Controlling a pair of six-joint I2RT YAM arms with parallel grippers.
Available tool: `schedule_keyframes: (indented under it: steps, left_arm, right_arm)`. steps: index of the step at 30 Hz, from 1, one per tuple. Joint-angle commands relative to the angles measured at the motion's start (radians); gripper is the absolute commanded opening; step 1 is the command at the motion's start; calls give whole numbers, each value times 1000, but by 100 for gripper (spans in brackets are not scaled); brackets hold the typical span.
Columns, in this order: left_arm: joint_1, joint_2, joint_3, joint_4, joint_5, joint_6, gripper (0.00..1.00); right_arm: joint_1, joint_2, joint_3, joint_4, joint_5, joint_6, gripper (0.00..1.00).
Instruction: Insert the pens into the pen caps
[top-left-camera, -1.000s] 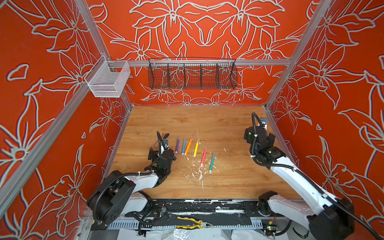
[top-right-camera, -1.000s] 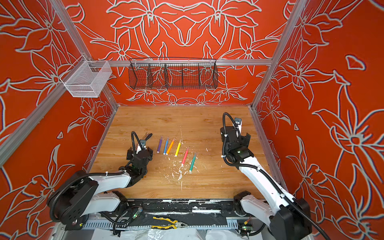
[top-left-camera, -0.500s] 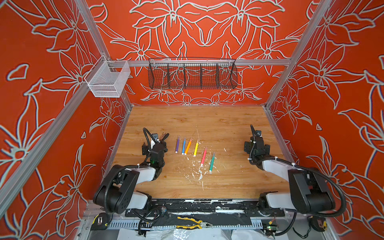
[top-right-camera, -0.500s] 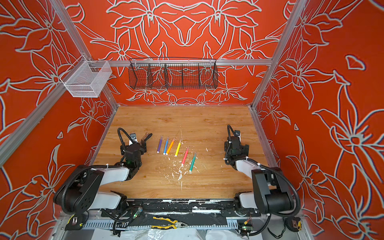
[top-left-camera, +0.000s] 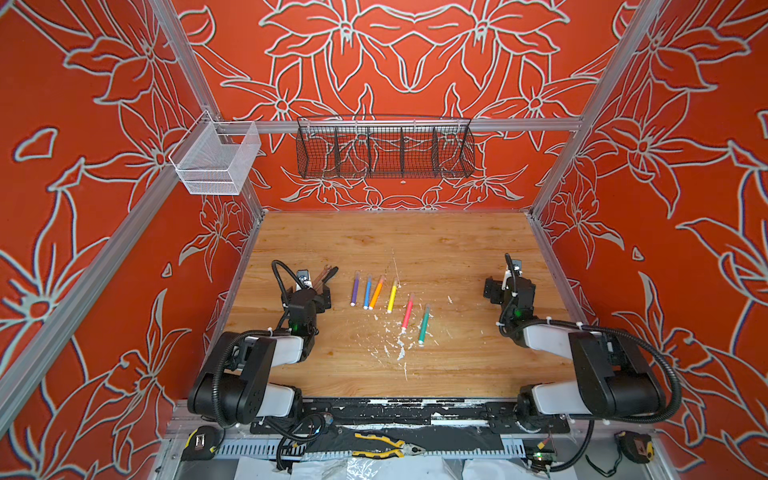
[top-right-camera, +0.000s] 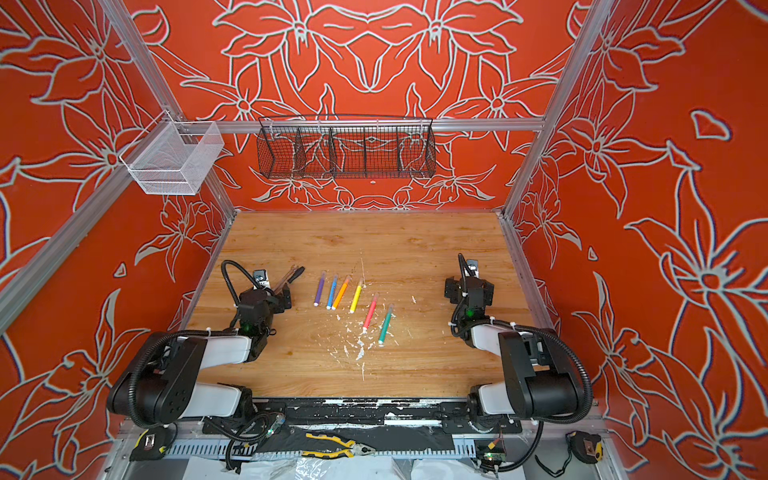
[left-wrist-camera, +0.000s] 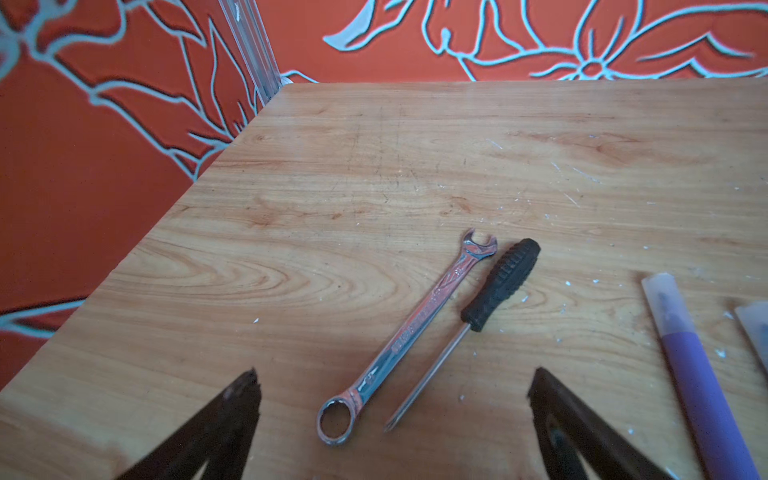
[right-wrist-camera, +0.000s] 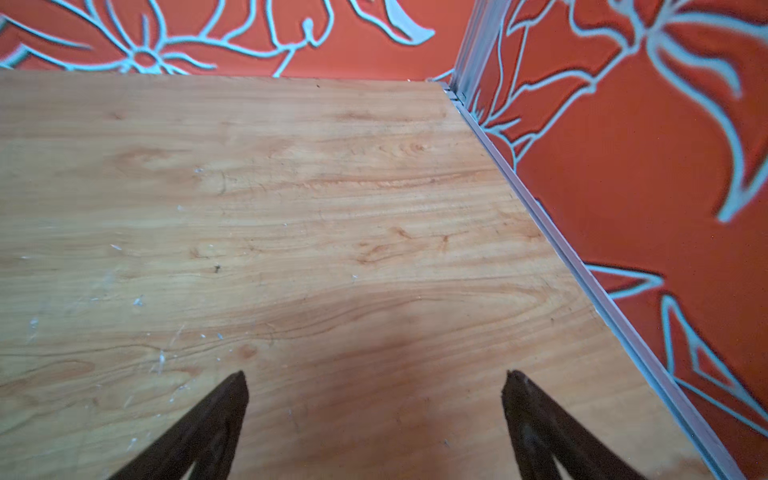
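Note:
Several pens lie side by side mid-table in both top views: purple (top-left-camera: 355, 289), blue (top-left-camera: 367, 292), orange (top-left-camera: 376, 292), yellow (top-left-camera: 392, 296), pink-red (top-left-camera: 407, 311) and green (top-left-camera: 424, 324). In the left wrist view a translucent pen cap (left-wrist-camera: 667, 303) sits over the tip of the purple pen (left-wrist-camera: 706, 399), and a second cap (left-wrist-camera: 754, 328) shows at the picture's edge. My left gripper (top-left-camera: 306, 296) (left-wrist-camera: 392, 382) rests low, left of the pens, open and empty. Near the right wall my right gripper (top-left-camera: 509, 291) (right-wrist-camera: 374, 379) is open over bare wood.
A steel wrench (left-wrist-camera: 411, 336) and a black-handled screwdriver (left-wrist-camera: 482, 307) lie just ahead of the left gripper. White flecks (top-left-camera: 395, 345) dot the wood. A black wire basket (top-left-camera: 384, 151) and a white mesh basket (top-left-camera: 216, 164) hang on the walls. Yellow-handled pliers (top-left-camera: 386, 449) lie below the table's front edge.
The right arm has folded down and back toward the front, while the left gripper has moved only a little. The pens have not moved. Both grippers stayed open.

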Motion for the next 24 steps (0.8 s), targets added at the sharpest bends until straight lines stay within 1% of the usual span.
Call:
schedule_keyframes:
  steps: [1,2,3,4,5,7,9,12,15,17,24]
  left_arm:
    - [15,7,24,3,35,-12,98]
    - [17,7,26,-2,38,-13,98]
    - [19,7,29,-9,38,-15,98]
    - [22,8,32,-12,36,-16,98]
    - [23,8,33,-13,36,-19,98]
    - [23,3,32,-17,38,-21,98]
    - [24,4,31,-14,38,-21,98]
    - [25,2,29,-13,36,-21,98]
    - [24,1,29,-13,37,-21,98]
    - [23,1,30,-13,36,-21,98]
    - [23,1,29,-13,36,-21,98]
  right_arm:
    - [-13,40,-51,159,-73,-37,98]
    - [-12,11,-34,76,-73,-32,98]
    - [-13,16,-36,97,-73,-35,98]
    - [-13,37,-48,158,-74,-38,98]
    - [-13,39,-53,165,-73,-39,98]
    - [-12,13,-38,91,-73,-34,98]
    - [-12,33,-51,157,-73,-38,98]
    - [-13,20,-43,117,-74,-36,98]
    - [-14,33,-50,152,-73,-37,98]
    - [-13,25,-47,131,-75,-38,98]
    - [-13,28,-50,144,-74,-38,98]
